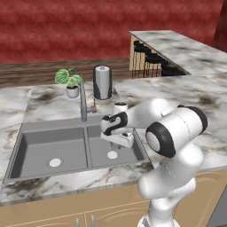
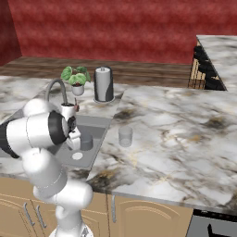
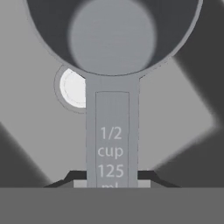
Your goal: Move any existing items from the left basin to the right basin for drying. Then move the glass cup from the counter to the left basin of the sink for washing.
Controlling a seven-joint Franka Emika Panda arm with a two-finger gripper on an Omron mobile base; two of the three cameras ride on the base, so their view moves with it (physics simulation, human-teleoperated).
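Hand view: small dark grey matte cylindrical measuring cup clamped by flat handle in end effector, long axis running straight out from fingertips. Hangs over narrower grey right basin, round white drain directly beneath. Straight down to release, probably.

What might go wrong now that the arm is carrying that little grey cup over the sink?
The end effector pinches the grey measuring cup only by its flat handle, so the bowl could swing or slip free. It hangs above the right basin; released from there, it might bounce and tip over near the drain. The tap stands close beside the arm, so a wide swing away from the glass cup might clip it.
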